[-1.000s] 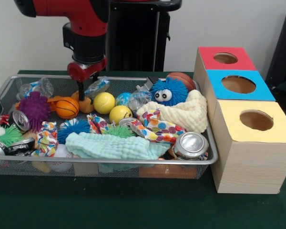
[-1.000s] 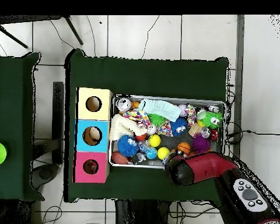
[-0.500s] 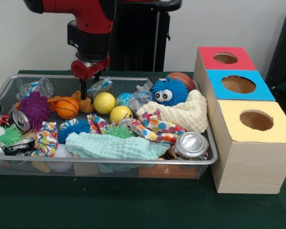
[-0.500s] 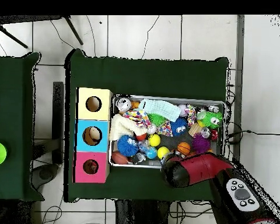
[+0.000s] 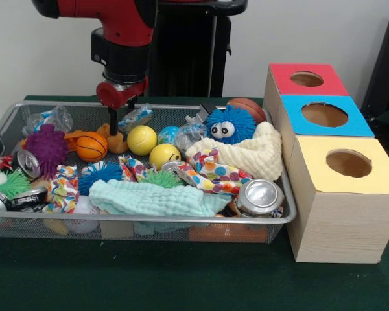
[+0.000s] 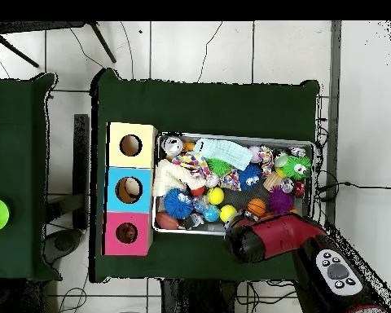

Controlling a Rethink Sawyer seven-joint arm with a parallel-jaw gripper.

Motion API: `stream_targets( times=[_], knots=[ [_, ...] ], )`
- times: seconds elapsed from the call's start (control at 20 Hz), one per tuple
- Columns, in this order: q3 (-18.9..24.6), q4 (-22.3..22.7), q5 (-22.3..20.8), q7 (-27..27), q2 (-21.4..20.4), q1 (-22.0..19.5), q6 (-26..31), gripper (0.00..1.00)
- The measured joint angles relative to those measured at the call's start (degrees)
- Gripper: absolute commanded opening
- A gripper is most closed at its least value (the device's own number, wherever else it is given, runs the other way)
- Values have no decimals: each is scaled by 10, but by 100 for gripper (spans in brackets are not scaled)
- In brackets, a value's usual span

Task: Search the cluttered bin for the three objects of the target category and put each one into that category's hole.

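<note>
The silver wire-mesh bin point(image 5: 181, 220) is full of clutter; it also shows in the overhead view point(image 6: 231, 137). My gripper point(image 5: 121, 122) is open and reaches down into the bin's far left part, one fingertip point(image 5: 112, 129) at a small orange-tan soft toy point(image 5: 118, 144) next to the toy basketball point(image 5: 91, 146). No other soft toy animal is clearly visible. The red-ringed hole point(image 5: 306, 79) is in the farthest box on the right, and it also shows in the overhead view point(image 6: 126, 233). In the overhead view the red arm point(image 6: 268, 238) hides the gripper.
Blue-ringed point(image 5: 324, 115) and yellow-ringed point(image 5: 348, 163) boxes stand beside the bin. The bin holds a blue fuzzy ball with googly eyes point(image 5: 229, 124), yellow balls point(image 5: 141, 139), a purple spiky ball point(image 5: 47, 148), cream point(image 5: 259, 152) and mint point(image 5: 152, 199) cloths, and cans point(image 5: 259, 196).
The gripper has shifted slightly to the right over the orange-tan toy since a second ago. It has barely moved in the last half second. The bin's contents look unchanged.
</note>
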Motion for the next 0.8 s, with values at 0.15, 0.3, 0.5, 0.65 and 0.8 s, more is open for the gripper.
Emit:
stream_targets(
  times=[0.15,0.3,0.5,0.65,0.8],
  knots=[
    [0,0,0,0,0,0,0,100],
    [0,0,0,0,0,0,0,100],
    [0,0,0,0,0,-2,0,100],
    [3,0,0,0,0,-7,0,100],
    [11,-2,0,0,0,-19,0,100]
  ],
)
